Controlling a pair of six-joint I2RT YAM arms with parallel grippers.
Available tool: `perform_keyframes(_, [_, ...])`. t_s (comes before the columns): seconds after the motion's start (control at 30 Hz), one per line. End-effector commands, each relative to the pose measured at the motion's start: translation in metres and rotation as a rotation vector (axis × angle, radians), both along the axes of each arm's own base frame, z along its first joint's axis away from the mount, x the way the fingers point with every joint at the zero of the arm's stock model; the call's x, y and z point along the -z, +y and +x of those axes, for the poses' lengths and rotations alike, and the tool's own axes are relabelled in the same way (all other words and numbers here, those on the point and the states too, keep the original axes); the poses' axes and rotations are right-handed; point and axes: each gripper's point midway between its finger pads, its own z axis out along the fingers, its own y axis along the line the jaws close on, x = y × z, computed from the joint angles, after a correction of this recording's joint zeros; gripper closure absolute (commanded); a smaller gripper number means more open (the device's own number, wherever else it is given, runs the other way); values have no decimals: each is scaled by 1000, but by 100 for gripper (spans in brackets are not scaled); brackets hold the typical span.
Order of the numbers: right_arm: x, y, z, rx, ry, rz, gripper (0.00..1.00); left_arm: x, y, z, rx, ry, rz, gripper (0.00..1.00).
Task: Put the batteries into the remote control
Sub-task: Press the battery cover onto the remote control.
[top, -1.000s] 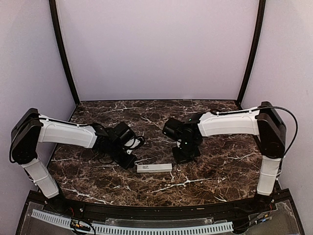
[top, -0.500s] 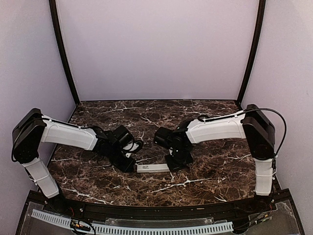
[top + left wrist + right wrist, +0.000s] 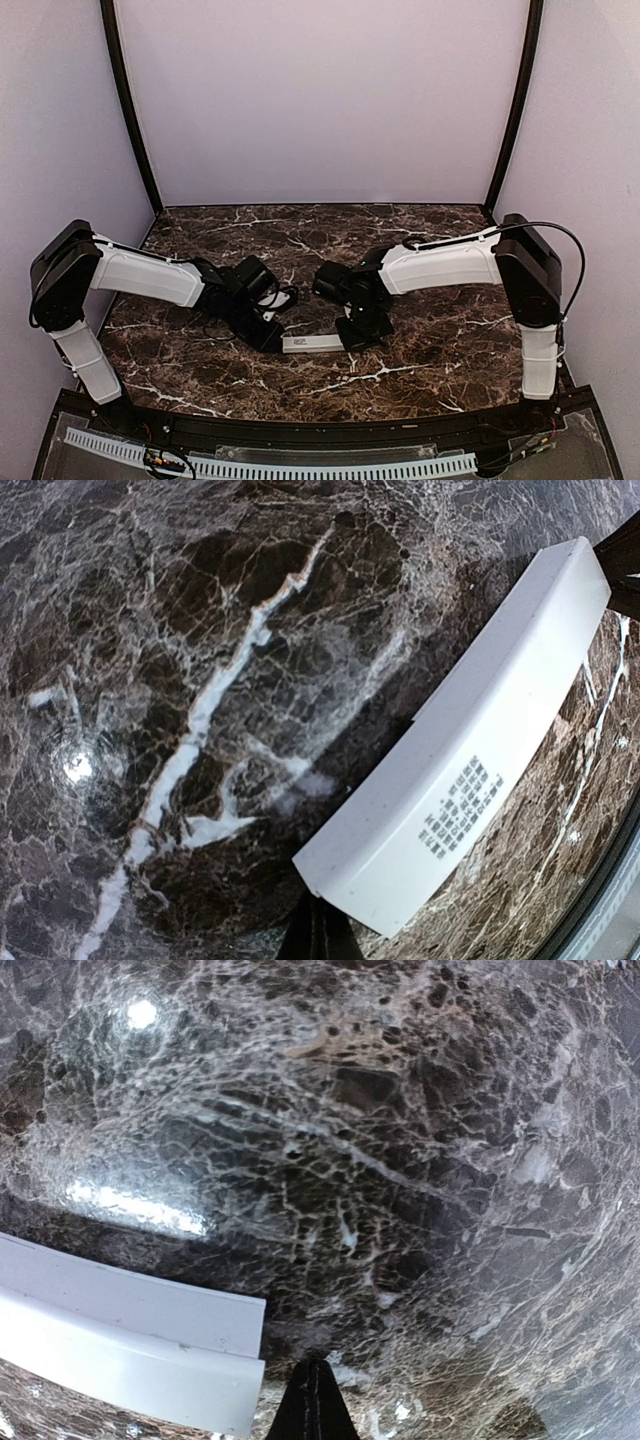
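Note:
The white remote control (image 3: 312, 343) lies flat on the marble table near the front middle. It shows in the left wrist view (image 3: 470, 750) with small grey print on its face, and in the right wrist view (image 3: 120, 1355). My left gripper (image 3: 270, 338) is shut, its tip touching or just off the remote's left end (image 3: 318, 935). My right gripper (image 3: 356, 334) is shut, its tip just beside the remote's right end (image 3: 313, 1410). No batteries are in view.
Dark marble table (image 3: 430, 350) with white veins. Pale walls and black corner posts enclose the back and sides. The table's front edge shows as a dark rim (image 3: 330, 425).
My right arm has swung left and down to the remote's right end. My left gripper has edged right to the remote's left end. The remote has stayed about where it was.

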Motion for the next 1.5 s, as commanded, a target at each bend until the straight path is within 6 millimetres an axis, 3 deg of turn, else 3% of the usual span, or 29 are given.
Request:
perform_keyframes(0.0, [0,-14,3,37,-3,-24,100,24,17,-18,-11,80,70,100])
perform_keyframes(0.5, [7,-16,11,147,54,159,100,27,24,-14,-72,90,38,100])
perform_keyframes(0.77, [-2,-24,13,159,25,97,100,28,25,-14,-80,93,35,100])
perform_keyframes(0.87, [-4,-12,9,140,24,95,100,28,25,-14,-79,92,33,100])
perform_keyframes(1.13, [-9,46,1,43,39,154,100,27,25,-14,-76,92,29,100])
perform_keyframes(1.33, [-15,29,4,70,19,147,100,27,25,-14,-74,94,26,100])
perform_keyframes(1.47, [-24,-1,13,119,-15,116,100,27,25,-14,-78,95,24,100])
